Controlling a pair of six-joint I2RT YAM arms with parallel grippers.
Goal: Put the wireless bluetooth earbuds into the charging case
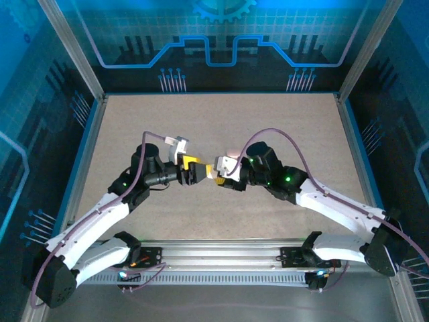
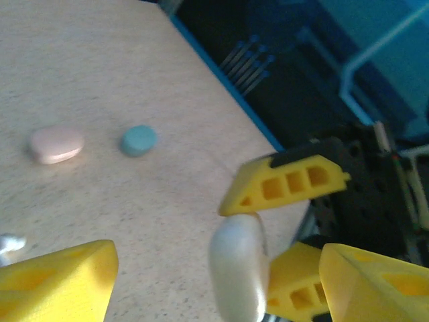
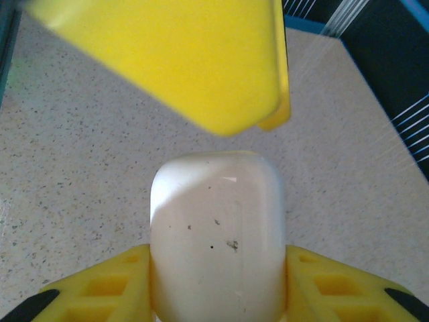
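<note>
My right gripper [image 3: 218, 258] is pinching the white case [image 3: 218, 221] by its two long sides, one yellow finger [image 3: 100, 292] pressed to each flank, and the rounded end of the case sticks out past the fingertips. The shell is glossy, with a few dark specks and a faint line down its face (whether the lid is open or closed I cannot tell); my left gripper [image 2: 218, 265] is spread wide, its two yellow fingers sitting at the bottom corners of its own camera, the case standing on edge in the gap between them and touching neither that I can see; from the right wrist one of those left fingers looms as a big blurred yellow wedge just above the end of the case, with a strip of table showing between. Seen from above, both grippers meet nose to nose over the middle of the table [image 1: 221, 124], arms bent in from either side, the case a small pale spot between them; whether it hangs clear of the surface I cannot tell. Farther off on the table, in my left wrist's view, lie a pink case [image 2: 57, 144] and a smaller teal case [image 2: 139, 140], near each other but apart; at the left edge of that view is a small pale scrap [image 2: 7, 245], cut off and too blurred to name.
</note>
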